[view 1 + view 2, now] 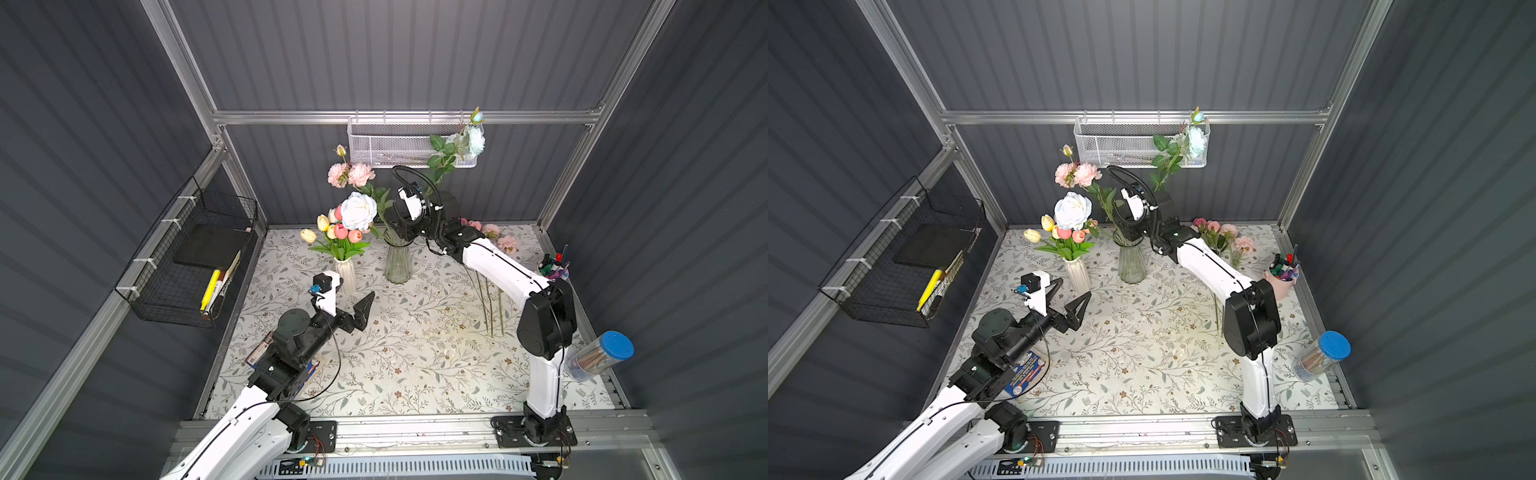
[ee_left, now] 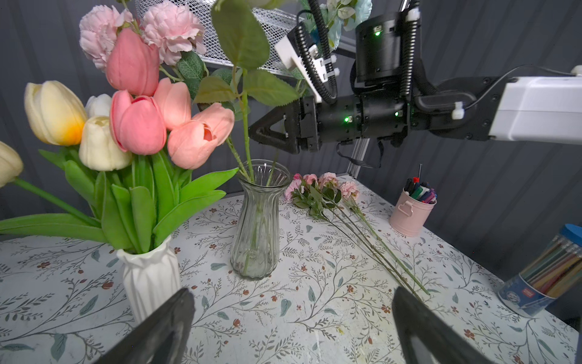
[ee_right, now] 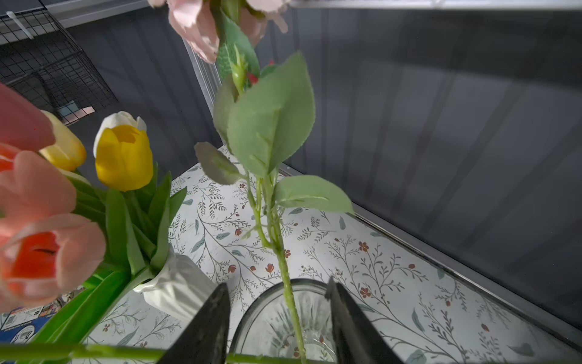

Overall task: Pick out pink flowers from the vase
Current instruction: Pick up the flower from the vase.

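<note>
Right wrist: right gripper (image 3: 277, 283) part-open, pink flower stem (image 3: 281, 261) between jaws.

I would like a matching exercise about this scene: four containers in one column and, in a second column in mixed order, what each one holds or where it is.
Column 1
1. clear ribbed glass vase
2. white fluted ceramic vase
3. small pink metal bucket
4. white mesh basket

Column 2
A. holds coloured marker pens
B. hangs on the grey back wall
C. holds a bunch of tulips
D. holds a few long leafy stems

Pairs: 1-D; 2-C; 3-A; 4-B.
</note>
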